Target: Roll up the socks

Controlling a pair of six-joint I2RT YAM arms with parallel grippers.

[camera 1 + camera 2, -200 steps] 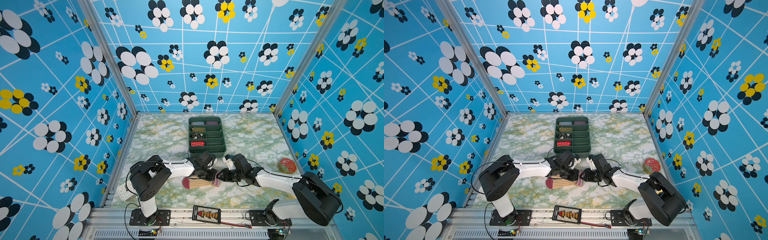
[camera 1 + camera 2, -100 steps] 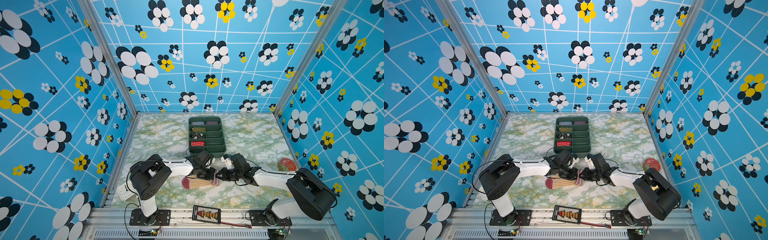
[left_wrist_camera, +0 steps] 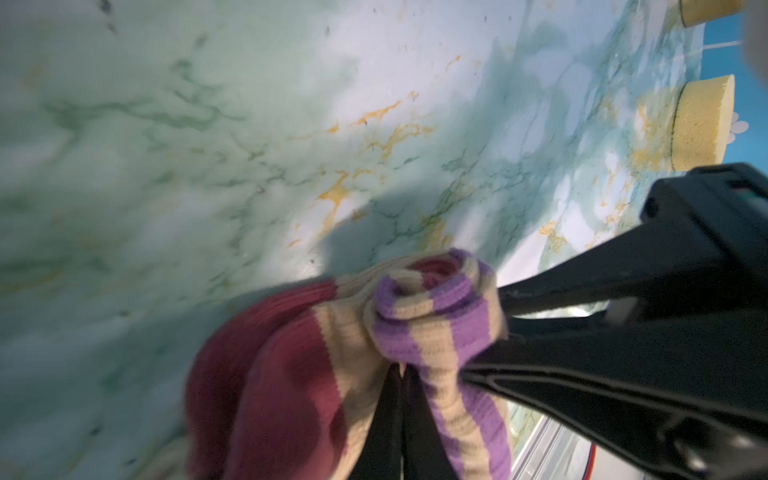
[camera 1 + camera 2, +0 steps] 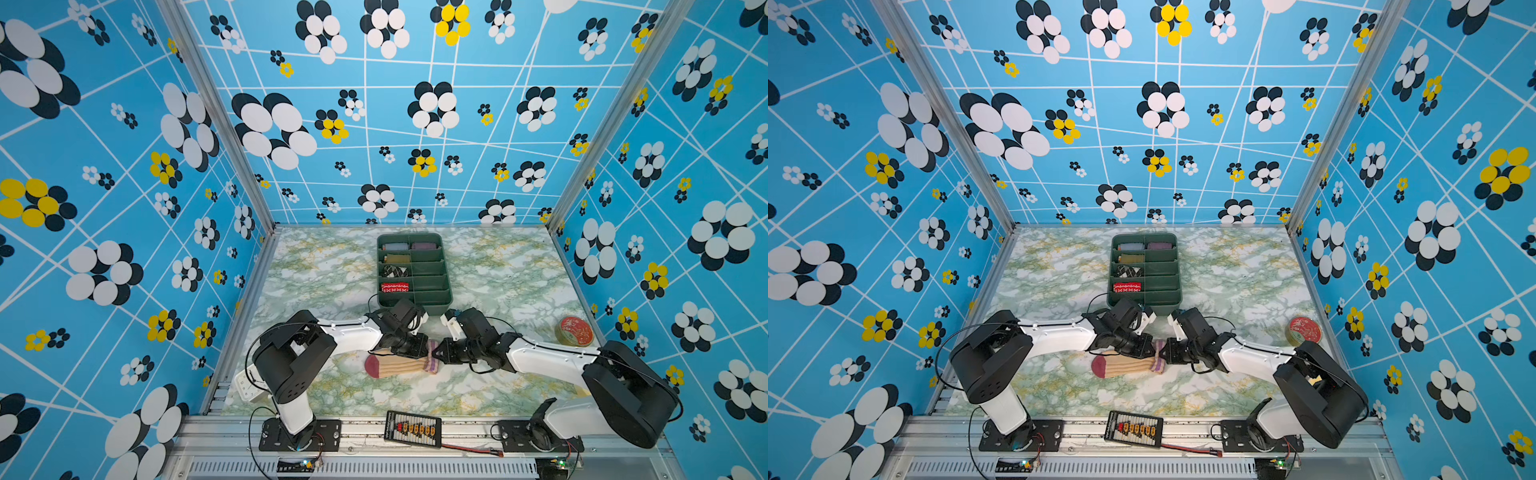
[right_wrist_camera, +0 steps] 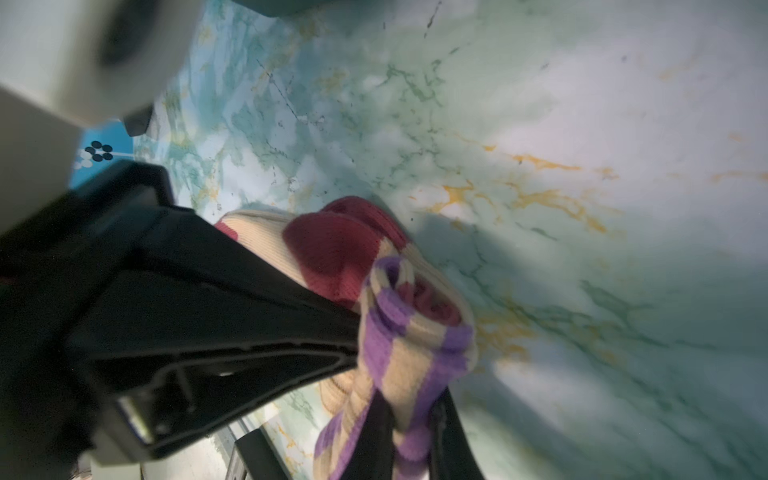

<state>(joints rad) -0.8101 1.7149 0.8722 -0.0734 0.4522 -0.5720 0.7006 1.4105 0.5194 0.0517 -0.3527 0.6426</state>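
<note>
Cream socks (image 4: 399, 366), one bundle, pinched by two sets of jaws.

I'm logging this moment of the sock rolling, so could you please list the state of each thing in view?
socks: toe end lying flat, striped cuff end partly rolled.
left gripper: shut on the rolled cuff.
right gripper: shut on the rolled cuff too.
green tray: five compartments hold sock rolls, the rest look empty.
red tin: lid on, untouched.
</note>
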